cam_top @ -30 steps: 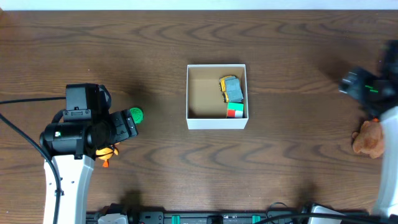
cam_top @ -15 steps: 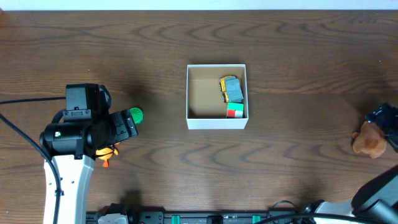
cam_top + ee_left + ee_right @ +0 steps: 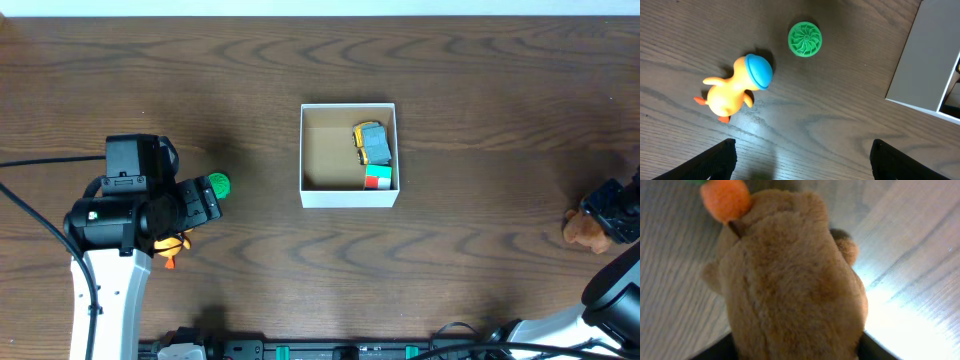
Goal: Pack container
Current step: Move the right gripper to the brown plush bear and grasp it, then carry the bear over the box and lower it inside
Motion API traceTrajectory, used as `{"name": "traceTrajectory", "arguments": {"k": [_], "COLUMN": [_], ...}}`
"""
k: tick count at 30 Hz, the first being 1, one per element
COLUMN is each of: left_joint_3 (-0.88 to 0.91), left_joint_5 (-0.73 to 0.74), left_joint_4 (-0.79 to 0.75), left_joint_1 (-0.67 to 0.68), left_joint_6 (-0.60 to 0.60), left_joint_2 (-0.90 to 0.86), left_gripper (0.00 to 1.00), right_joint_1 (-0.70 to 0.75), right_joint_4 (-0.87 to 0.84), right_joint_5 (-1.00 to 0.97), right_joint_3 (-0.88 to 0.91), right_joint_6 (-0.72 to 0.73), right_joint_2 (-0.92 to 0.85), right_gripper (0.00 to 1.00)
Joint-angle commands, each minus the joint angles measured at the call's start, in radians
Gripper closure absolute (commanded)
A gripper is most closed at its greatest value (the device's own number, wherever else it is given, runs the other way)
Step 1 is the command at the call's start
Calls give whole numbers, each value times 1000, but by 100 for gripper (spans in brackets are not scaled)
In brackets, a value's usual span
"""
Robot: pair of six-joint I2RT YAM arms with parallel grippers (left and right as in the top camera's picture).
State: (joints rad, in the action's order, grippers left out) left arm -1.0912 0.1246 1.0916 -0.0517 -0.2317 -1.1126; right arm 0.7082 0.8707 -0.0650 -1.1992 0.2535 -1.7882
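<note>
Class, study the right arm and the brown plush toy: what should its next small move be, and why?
Probably close the right tool on the plush toy. The wrist view shows the toy filling the gap between its open fingers, and it lies outside the container, not yet packed.

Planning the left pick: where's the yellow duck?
Far left, mostly hidden under the left arm overhead; the left wrist view shows the yellow duck beside the green disc, apart from the container.
</note>
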Motion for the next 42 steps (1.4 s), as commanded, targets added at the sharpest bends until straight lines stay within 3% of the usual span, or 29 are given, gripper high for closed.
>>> {"name": "traceTrajectory", "arguments": {"k": [1, 9, 16, 23, 30, 35, 42], "left_joint_3": [-18, -18, -18, -18, -18, -18, -18], "left_joint_5": [-5, -5, -5, -5, -5, -5, -5], "left_joint_4": [0, 0, 0, 0, 0, 0, 0], "left_joint_1": [-5, -5, -5, -5, -5, -5, -5], "left_joint_6": [9, 9, 9, 9, 9, 9, 9], "left_joint_2": [2, 2, 2, 2, 2, 2, 2], "left_gripper": [14, 14, 14, 14, 14, 14, 14], "right_joint_1": [-13, -192, -538, -959, -1281, -1361, -1368], "right_joint_4": [8, 12, -5, -140, -335, -401, -466], "right_joint_5": [59, 92, 92, 41, -117, -100, -81], "right_joint_3": [-5, -22, -32, -32, -32, -34, -34], "right_joint_6": [0, 0, 37, 163, 175, 187, 187], "right_joint_2": [47, 251, 455, 476, 381, 250, 126], "right_gripper": [61, 76, 99, 99, 98, 98, 99]}}
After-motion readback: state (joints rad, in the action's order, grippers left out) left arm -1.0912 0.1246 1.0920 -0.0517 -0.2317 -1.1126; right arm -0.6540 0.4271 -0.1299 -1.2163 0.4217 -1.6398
